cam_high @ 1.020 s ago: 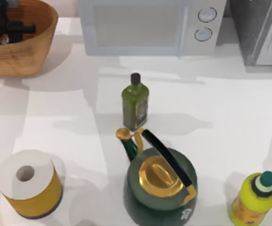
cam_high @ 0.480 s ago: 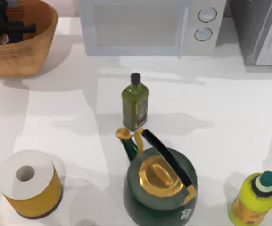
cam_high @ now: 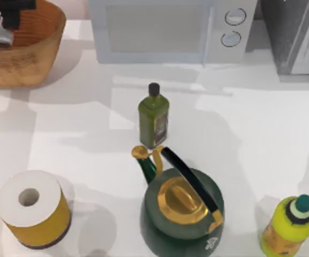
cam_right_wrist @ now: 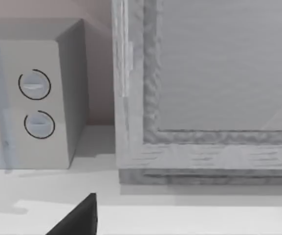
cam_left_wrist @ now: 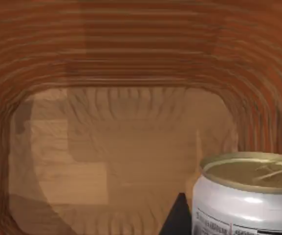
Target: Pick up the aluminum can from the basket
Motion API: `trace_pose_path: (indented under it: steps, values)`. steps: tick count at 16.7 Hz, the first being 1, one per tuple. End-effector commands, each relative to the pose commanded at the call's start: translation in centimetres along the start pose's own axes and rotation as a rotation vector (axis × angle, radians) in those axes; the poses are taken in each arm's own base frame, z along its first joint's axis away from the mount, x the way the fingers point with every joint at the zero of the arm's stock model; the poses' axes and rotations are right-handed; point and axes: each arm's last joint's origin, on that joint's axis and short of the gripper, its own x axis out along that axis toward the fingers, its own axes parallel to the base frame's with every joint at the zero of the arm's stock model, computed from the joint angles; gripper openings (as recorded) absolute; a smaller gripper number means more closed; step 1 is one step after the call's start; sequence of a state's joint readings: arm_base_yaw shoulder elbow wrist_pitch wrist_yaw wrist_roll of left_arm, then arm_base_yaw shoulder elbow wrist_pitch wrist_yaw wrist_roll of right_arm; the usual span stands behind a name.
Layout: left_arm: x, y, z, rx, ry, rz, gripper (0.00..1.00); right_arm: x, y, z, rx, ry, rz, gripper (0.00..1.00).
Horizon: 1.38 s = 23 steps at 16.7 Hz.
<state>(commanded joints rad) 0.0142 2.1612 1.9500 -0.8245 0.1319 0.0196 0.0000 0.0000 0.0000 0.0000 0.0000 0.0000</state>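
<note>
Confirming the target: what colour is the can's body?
Silvery white, pale gold top on the aluminum can; left wrist view shows it best.

A rendered kitchen counter: a white microwave (cam_high: 167,29) with 2 round dials stands at the back, a green and gold kettle (cam_high: 182,211) in front, a green oil bottle (cam_high: 153,116) between them, a paper roll (cam_high: 34,208) nearby.

Left end effector (cam_high: 4,12): matte black, blocky, angular cross-shaped housing seen from above; one pointed black fingertip (cam_left_wrist: 178,218). Right end effector: matte black wedge-shaped finger (cam_right_wrist: 77,219), plain, unmarked
</note>
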Motion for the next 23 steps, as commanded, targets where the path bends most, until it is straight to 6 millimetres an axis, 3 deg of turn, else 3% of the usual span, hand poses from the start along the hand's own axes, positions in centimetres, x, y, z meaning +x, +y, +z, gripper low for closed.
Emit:
trace_pose_path:
  steps: [4, 7, 10, 13, 16, 19, 23]
  values:
    - [-9.2, -3.0, -4.4, 0.043, -0.181, -0.055, 0.00, 0.0, 0.0, 0.0, 0.000, 0.000, 0.000, 1.00]
    - [-15.0, -4.3, -10.6, 0.083, -0.339, -0.082, 0.00, 0.0, 0.0, 0.0, 0.000, 0.000, 0.000, 1.00]
    - [-18.4, -4.7, -18.2, 0.114, -0.513, -0.085, 0.00, 0.0, 0.0, 0.0, 0.000, 0.000, 0.000, 1.00]
    - [-18.9, -4.3, -25.4, 0.128, -0.694, -0.061, 0.00, 0.0, 0.0, 0.0, 0.000, 0.000, 0.000, 1.00]
    - [-16.9, -3.5, -30.9, 0.120, -0.850, -0.014, 0.00, 0.0, 0.0, 0.0, 0.000, 0.000, 0.000, 1.00]
    - [-14.2, -2.8, -34.1, 0.096, -0.958, 0.044, 0.00, 0.0, 0.0, 0.0, 0.000, 0.000, 0.000, 1.00]
    - [-11.9, -2.1, -35.8, 0.068, -1.027, 0.098, 0.00, 0.0, 0.0, 0.0, 0.000, 0.000, 0.000, 1.00]
